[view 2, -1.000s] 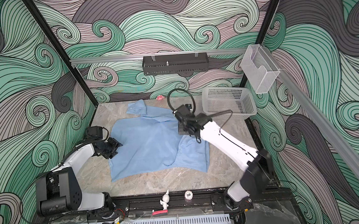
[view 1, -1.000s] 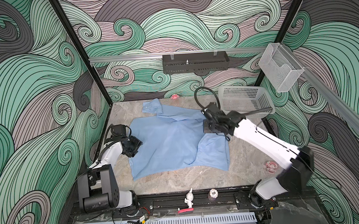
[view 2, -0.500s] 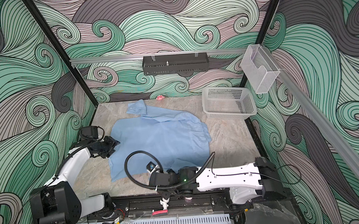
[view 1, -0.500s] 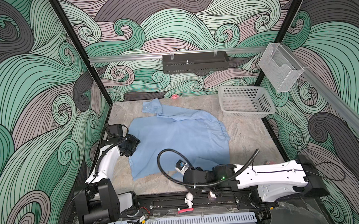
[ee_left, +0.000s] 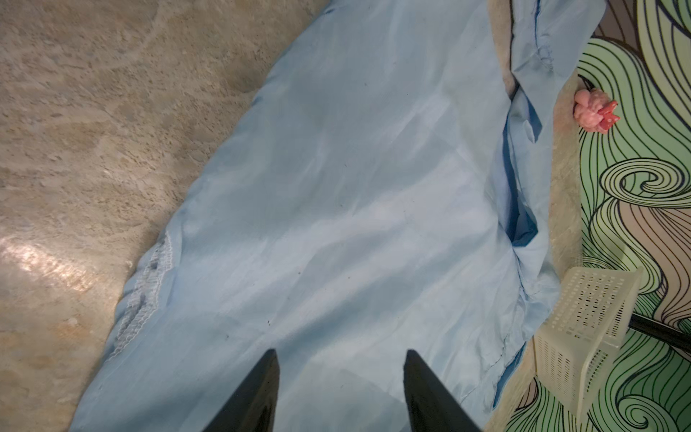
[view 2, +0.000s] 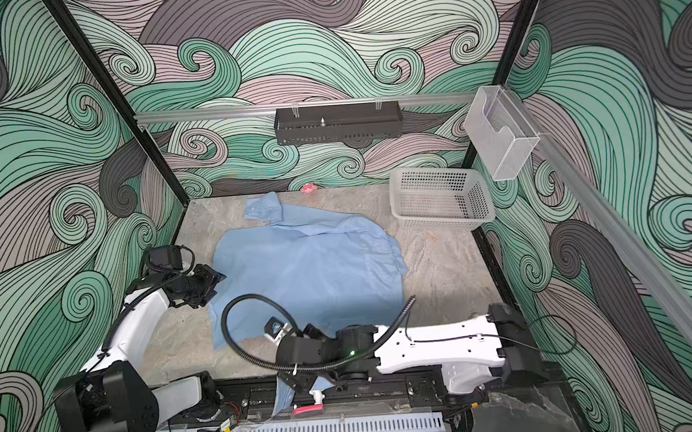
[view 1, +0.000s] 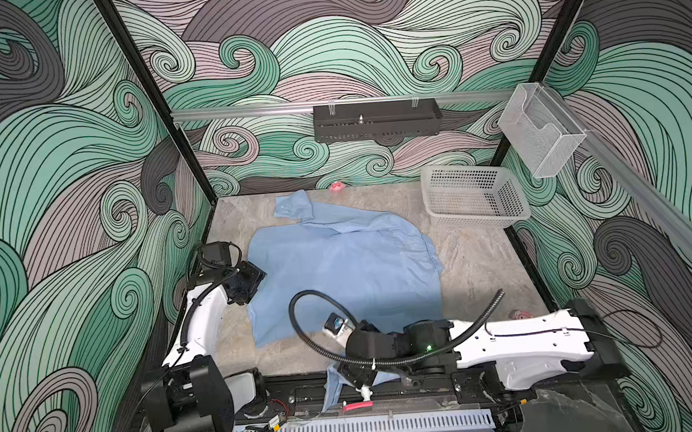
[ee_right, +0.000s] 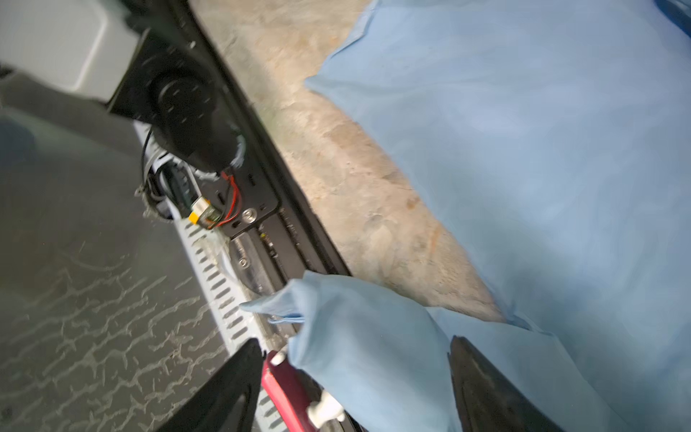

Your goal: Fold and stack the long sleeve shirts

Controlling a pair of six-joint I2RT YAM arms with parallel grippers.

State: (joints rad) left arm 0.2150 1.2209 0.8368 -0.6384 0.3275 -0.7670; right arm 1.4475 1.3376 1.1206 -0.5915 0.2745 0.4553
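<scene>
Evidently the light blue shirt [view 1: 348,267] lies spread on the counter [view 1: 477,266] for folding; the right gripper [ee_right: 355,340] gapes open around a sleeve [ee_right: 336,306] trailing over the front rail [ee_right: 295,239], having just let it go; the left gripper [ee_left: 340,353], also open, hovers over the shirt's left edge.

No text, label or number is legible anywhere.

bright, even overhead light; soft shadow across the shirt [view 1: 341,267]; glare on the surface [ee_left: 48,262]; right wrist view blurred.
</scene>
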